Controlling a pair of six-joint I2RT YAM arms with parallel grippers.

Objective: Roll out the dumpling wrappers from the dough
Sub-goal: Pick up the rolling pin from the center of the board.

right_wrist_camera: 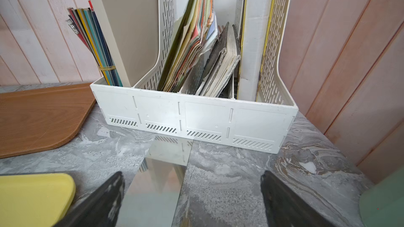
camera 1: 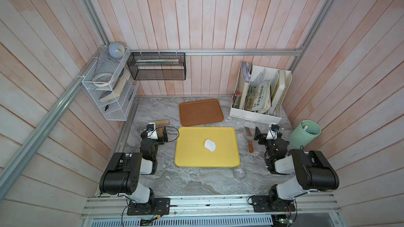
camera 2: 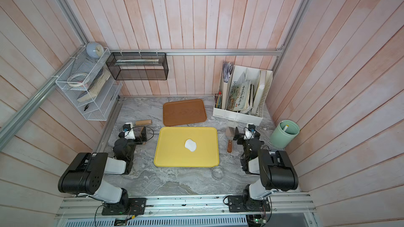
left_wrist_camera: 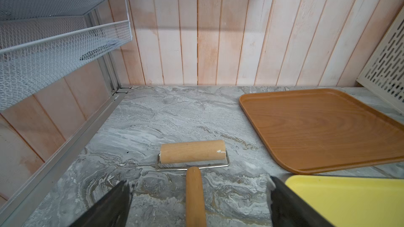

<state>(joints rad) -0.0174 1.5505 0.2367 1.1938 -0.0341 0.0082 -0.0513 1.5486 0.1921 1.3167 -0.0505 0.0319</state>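
The dough (camera 1: 209, 145) (camera 2: 190, 145) is a small white irregular blob lying near the middle of the yellow tray (camera 1: 190, 156) (camera 2: 170, 156). No round dumpling wrappers show in any view. My left gripper (camera 1: 156, 133) (left_wrist_camera: 200, 184) is held raised at the tray's left side, open. The handle of a wooden roller (left_wrist_camera: 192, 151) (camera 1: 162, 122) lies untouched on the counter below its fingers. On the tray's right side my right gripper (camera 1: 269, 131) (right_wrist_camera: 192, 174) stands open and empty over the marble counter, with a steel scraper blade (right_wrist_camera: 161, 171) (camera 1: 249, 131) by one finger.
A brown tray (camera 1: 201, 112) (left_wrist_camera: 323, 127) lies behind the yellow one. A white file organiser (camera 1: 258, 97) (right_wrist_camera: 196, 119) fills the back right corner, with a green bin (camera 1: 306, 133) beside it. A glass bowl (camera 1: 239, 172) sits at the front. A wire shelf (camera 1: 109, 88) hangs at the left.
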